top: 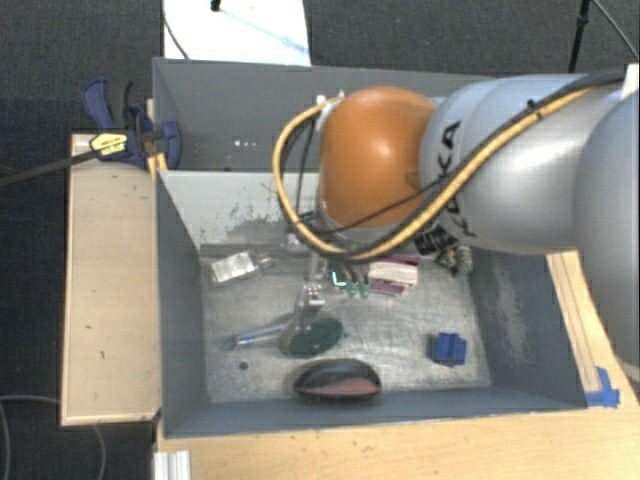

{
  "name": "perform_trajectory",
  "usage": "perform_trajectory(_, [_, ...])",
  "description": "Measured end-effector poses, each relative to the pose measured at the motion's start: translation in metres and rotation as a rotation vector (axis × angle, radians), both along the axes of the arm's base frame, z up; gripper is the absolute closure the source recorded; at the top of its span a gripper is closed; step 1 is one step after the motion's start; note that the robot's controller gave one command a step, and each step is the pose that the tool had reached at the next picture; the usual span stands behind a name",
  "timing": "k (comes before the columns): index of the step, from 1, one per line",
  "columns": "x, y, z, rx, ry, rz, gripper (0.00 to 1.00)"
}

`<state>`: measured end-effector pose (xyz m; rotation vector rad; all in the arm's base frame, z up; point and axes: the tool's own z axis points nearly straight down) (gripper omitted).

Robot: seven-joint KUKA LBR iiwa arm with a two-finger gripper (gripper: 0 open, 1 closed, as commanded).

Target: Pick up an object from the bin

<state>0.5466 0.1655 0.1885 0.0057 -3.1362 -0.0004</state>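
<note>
The green tool [305, 336] has a dark green round head and a thin blue handle. It lies flat on the floor of the bin [182, 308], about in the middle and closer to the near wall. Its long axis goes almost from left to right in the camera view, with only a small tilt. The handle points to the left and the round head is at the right end.

The claw [311, 306] hangs over the upper edge of the round head, below the orange cover [370, 153] of the arm. I cannot tell whether the claw is spread or pressed together, and I cannot tell whether it touches the head or is just above it.

A dark oval thing [336, 379] lies just beside the head, against the near wall. A pink and white box [392, 273] is near the claw on its right. A silver packet [232, 267] lies to the left, toward the far wall, and a blue block [448, 348] is well apart on the right.

The bin floor is grey metal with many pale scratches, and its walls slope outward. Around the bin there is a dark floor [30, 268]
</note>
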Motion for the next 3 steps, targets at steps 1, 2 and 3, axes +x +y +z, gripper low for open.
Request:
perform_trajectory(1, [-0.015,-0.033,-0.118,0.003,-0.011,0.302,0.00])
perform_trajectory(2, [-0.012,-0.031,-0.114,0.004,-0.018,0.296,1.00])
perform_trajectory(3, [0.016,-0.035,0.036,0.001,-0.017,0.450,1.00])
